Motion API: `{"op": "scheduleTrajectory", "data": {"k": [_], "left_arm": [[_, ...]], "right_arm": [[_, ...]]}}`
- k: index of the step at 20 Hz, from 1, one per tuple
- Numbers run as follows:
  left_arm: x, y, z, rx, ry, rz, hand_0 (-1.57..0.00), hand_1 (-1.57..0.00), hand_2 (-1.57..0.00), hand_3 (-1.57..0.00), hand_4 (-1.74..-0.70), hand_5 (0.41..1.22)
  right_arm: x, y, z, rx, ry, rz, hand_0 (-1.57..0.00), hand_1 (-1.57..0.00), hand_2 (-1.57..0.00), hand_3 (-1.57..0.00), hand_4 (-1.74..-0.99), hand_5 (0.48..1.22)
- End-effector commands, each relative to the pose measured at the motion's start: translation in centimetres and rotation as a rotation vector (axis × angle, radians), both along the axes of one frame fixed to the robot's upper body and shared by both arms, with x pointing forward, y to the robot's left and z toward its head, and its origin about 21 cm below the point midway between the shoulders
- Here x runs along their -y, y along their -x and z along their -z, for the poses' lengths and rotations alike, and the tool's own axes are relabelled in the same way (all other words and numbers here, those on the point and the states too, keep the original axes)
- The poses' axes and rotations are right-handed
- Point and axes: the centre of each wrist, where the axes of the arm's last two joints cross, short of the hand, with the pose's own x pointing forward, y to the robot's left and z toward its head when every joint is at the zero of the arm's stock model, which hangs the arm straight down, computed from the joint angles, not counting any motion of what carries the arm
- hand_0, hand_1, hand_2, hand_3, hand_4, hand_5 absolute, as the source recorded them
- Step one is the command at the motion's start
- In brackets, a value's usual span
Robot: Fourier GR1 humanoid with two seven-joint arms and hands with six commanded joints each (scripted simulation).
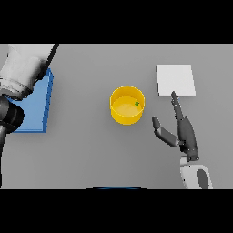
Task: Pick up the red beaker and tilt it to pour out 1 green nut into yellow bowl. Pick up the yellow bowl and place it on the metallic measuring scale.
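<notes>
You have a nut (137,103) in the bowl (127,105) already; your right hand (184,129) is spread beside it, so grasping and moving it onto the scale (175,80) remains.

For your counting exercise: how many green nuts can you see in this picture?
1. The green nut lies inside the yellow bowl, near its right wall. No beaker shows, so further nuts may be out of view.
</notes>
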Motion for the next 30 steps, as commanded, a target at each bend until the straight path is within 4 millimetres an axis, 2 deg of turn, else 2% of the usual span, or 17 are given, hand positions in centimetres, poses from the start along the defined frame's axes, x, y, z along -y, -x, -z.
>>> {"op": "scheduleTrajectory", "data": {"k": [1,3,7,10,11,13,18,22,27,30], "left_arm": [[-2.1,-0.3,-0.2,0.008,0.093,-0.060,-1.57,-1.57,-1.57,-1.45,-1.74,1.221],[-6.5,-0.6,0.1,0.022,0.271,-0.164,-1.57,-1.57,-1.57,-1.45,-1.74,1.221],[-13.9,-0.4,3.4,0.060,0.540,-0.392,-1.57,-1.57,-1.57,-1.41,-1.74,1.221],[-18.1,0.4,6.3,0.085,0.749,-0.519,-1.57,-1.57,-1.57,-1.44,-1.74,1.221],[-18.6,0.6,7.5,0.088,0.816,-0.549,-1.57,-1.57,-1.57,-1.45,-1.74,1.221],[-19.7,1.2,10.0,0.083,0.919,-0.629,-1.57,-1.57,-1.57,-1.47,-1.74,1.221],[-21.5,3.6,13.8,0.105,1.093,-0.726,-1.57,-1.57,-1.57,-1.48,-1.74,1.221],[-21.1,6.7,16.9,0.112,1.176,-0.762,-1.57,-1.57,-1.57,-1.44,-1.74,1.221],[-20.0,9.6,19.2,0.111,1.249,-0.784,-1.57,-1.57,-1.57,-1.51,-1.74,1.221],[-19.3,10.9,20.3,0.091,1.294,-0.820,-1.57,-1.57,-1.57,-1.54,-1.74,1.151]], "right_arm": [[0.0,-0.2,-0.1,-0.004,-0.011,0.003,0.00,0.00,0.00,0.00,-1.006,0.669],[0.1,-0.2,-0.1,0.001,-0.030,-0.002,0.00,0.00,0.00,0.00,-1.002,0.666],[0.2,-0.4,-0.4,0.002,-0.012,-0.002,0.00,0.00,0.00,0.00,-1.034,0.655],[0.3,-0.3,0.0,-0.010,-0.008,0.004,0.00,0.00,0.00,0.00,-1.057,0.652],[-0.2,-0.3,-0.1,-0.007,-0.008,0.000,0.00,0.00,0.00,0.00,-1.053,0.651],[0.2,-0.2,-0.1,0.001,0.013,0.009,0.00,0.00,0.00,0.00,-1.047,0.651],[0.1,-0.1,-0.2,-0.005,0.046,0.000,0.00,0.00,0.00,0.00,-1.041,0.650],[0.5,-0.1,0.0,-0.021,0.050,0.005,0.00,0.00,0.00,0.00,-1.018,0.645],[1.1,-0.1,0.3,-0.010,0.030,-0.005,0.00,0.00,0.00,0.00,-1.004,0.648],[0.8,0.0,0.3,0.009,0.017,-0.010,0.00,0.00,0.00,0.00,-1.012,0.650]]}}
